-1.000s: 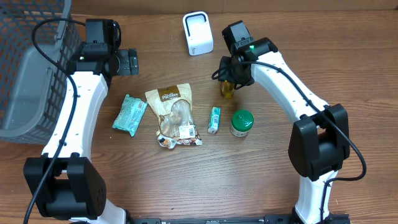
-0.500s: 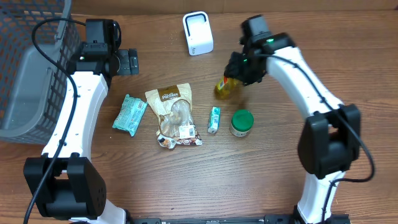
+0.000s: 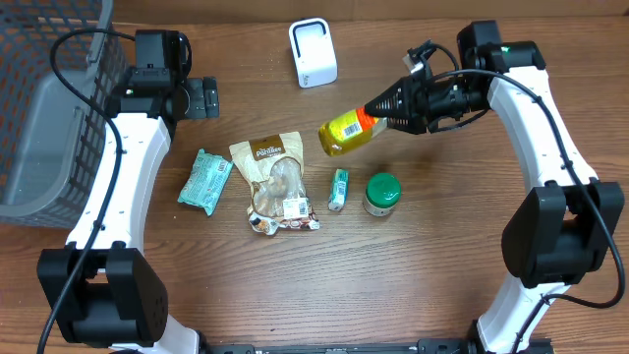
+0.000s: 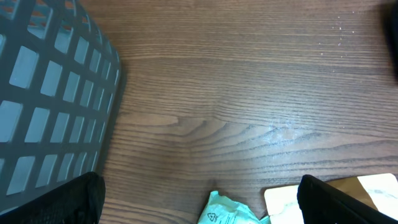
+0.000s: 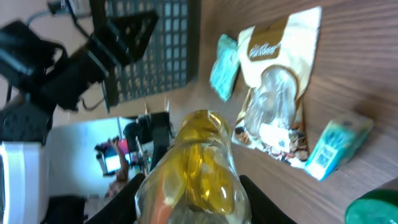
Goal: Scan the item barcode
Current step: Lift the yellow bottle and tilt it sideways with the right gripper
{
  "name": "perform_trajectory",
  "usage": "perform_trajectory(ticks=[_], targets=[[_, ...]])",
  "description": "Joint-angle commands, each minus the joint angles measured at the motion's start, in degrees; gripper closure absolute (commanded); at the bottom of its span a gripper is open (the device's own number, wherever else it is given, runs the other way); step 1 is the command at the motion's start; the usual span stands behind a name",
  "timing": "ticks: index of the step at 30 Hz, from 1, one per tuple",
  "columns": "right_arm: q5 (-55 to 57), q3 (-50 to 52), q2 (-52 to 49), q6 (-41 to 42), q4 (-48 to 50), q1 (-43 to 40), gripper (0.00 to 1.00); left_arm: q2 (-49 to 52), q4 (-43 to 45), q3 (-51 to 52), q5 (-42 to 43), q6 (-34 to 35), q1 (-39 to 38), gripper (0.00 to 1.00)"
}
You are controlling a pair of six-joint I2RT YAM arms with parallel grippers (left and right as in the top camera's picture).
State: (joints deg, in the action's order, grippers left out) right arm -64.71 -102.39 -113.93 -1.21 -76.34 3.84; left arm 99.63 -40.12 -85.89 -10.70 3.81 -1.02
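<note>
A yellow bottle (image 3: 344, 133) with an orange neck hangs above the table, tipped on its side with its base pointing left. My right gripper (image 3: 395, 102) is shut on its neck end. The bottle is below and to the right of the white scanner (image 3: 313, 52). In the right wrist view the bottle (image 5: 200, 163) fills the space between the dark fingers (image 5: 132, 194), and the gripper (image 5: 194, 200) is closed on it. My left gripper (image 3: 202, 97) stands open beside the basket, with nothing between its fingers (image 4: 61, 200).
A grey mesh basket (image 3: 44, 118) stands at the far left. On the table lie a teal packet (image 3: 205, 180), a brown snack pouch (image 3: 275, 182), a small teal box (image 3: 338, 189) and a green-lidded jar (image 3: 382, 193).
My right gripper has lifted the yellow bottle off the table and tipped the bottle from upright onto its side. The left arm has stayed still.
</note>
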Motion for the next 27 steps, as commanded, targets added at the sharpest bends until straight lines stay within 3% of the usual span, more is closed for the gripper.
perform_trajectory(ticks=[1,7,27], targets=[[-4.4,-1.4,2.3,-10.0,-3.1,0.9,0.63,-1.0,0.0,-1.2,-0.2,-1.3,-0.2,0.00],[-4.4,-1.4,2.3,-14.7,-7.2,2.2,0.64,-1.0,0.0,-1.2,-0.2,-1.3,-0.2,0.00],[-4.3,-0.5,2.3,-14.7,-5.7,8.5,0.64,-1.0,0.0,-1.2,-0.2,-1.3,-0.2,0.00]])
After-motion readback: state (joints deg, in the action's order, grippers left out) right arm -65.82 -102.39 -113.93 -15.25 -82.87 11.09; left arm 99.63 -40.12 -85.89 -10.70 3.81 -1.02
